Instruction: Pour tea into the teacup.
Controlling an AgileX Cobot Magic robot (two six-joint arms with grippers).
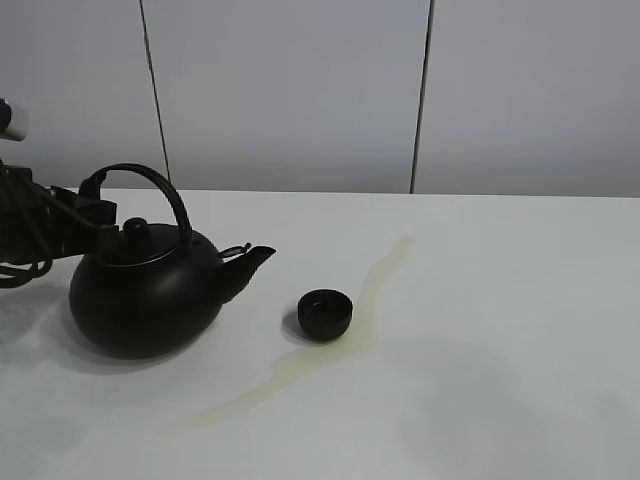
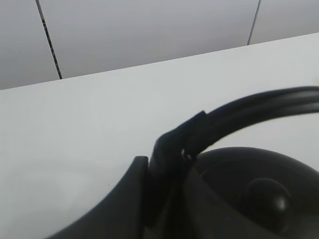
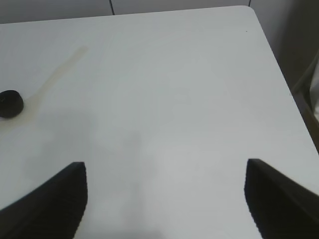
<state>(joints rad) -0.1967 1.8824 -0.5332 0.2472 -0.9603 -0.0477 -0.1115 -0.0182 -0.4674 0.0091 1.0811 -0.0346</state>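
Observation:
The small matte-black teacup (image 1: 325, 312) stands on the white table, just right of the kettle's spout (image 1: 255, 258). The big black kettle (image 1: 140, 295) sits upright at the left. My left gripper (image 1: 92, 212) is shut on the left end of its arched handle (image 1: 160, 190). In the left wrist view the fingers (image 2: 167, 167) clamp the handle (image 2: 259, 107) to the left of the lid knob (image 2: 269, 198). Spilled tea (image 1: 370, 290) lies as a pale yellowish streak curving past the cup. My right gripper (image 3: 167, 199) is open and empty over bare table, far from the teacup (image 3: 10, 103).
The tea streak (image 3: 60, 74) runs from the far middle of the table past the cup to the near left (image 1: 240, 402). The table's right edge (image 3: 279, 74) shows in the right wrist view. A grey panelled wall (image 1: 300, 90) stands behind the table.

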